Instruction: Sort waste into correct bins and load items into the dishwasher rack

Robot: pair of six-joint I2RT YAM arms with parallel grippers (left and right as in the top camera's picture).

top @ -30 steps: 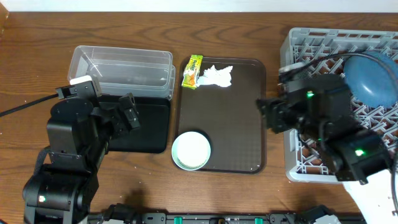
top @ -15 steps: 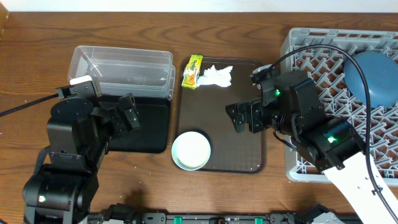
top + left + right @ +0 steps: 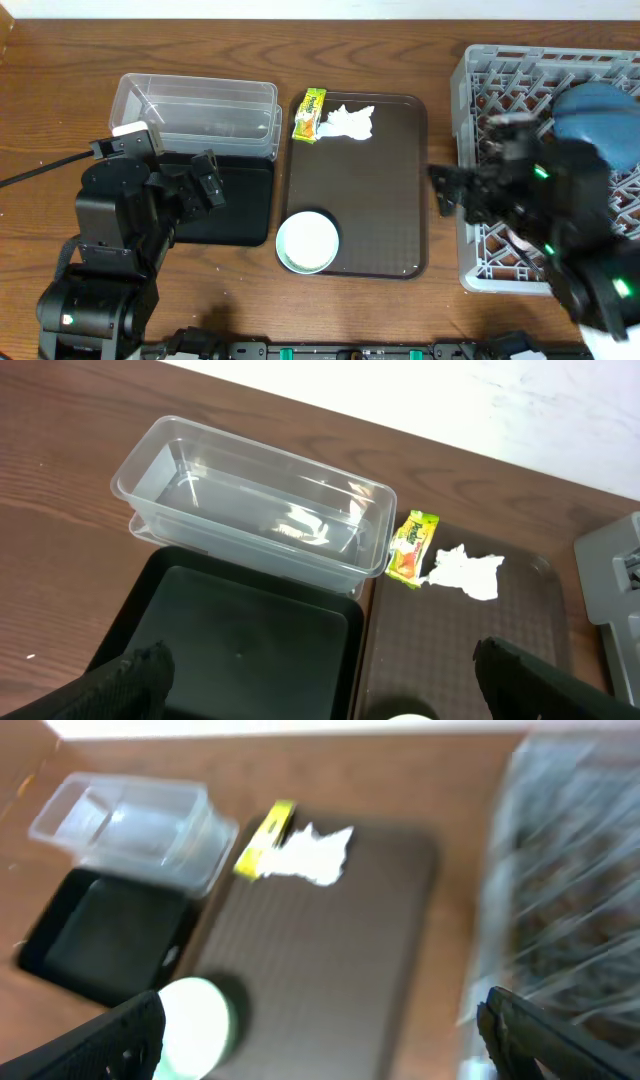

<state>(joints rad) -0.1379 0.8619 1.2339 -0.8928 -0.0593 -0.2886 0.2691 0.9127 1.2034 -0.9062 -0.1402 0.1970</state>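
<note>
A yellow-green wrapper [image 3: 309,114] and a crumpled white tissue [image 3: 348,122] lie at the far end of the brown tray [image 3: 372,200]. A pale green-white bowl [image 3: 307,241] sits at its near left corner. The clear tub [image 3: 195,112] and black tray [image 3: 232,205] are to the left. The large blue bowl [image 3: 598,122] lies in the grey rack [image 3: 480,90]. My left gripper [image 3: 208,178] is open and empty over the black tray [image 3: 240,645]. My right gripper [image 3: 446,188] is open and empty at the rack's left edge, blurred. The pink cup, chopsticks, small bowl and grains are out of view.
The left wrist view shows the tub [image 3: 260,520], wrapper [image 3: 413,546] and tissue [image 3: 466,571]. The blurred right wrist view shows the bowl [image 3: 195,1020], tissue [image 3: 315,855], wrapper [image 3: 262,838] and rack [image 3: 570,870]. Bare wood table surrounds everything.
My right arm swung left over the brown tray, then back right to the rack's left edge. It is blurred now. The left arm has not moved.
</note>
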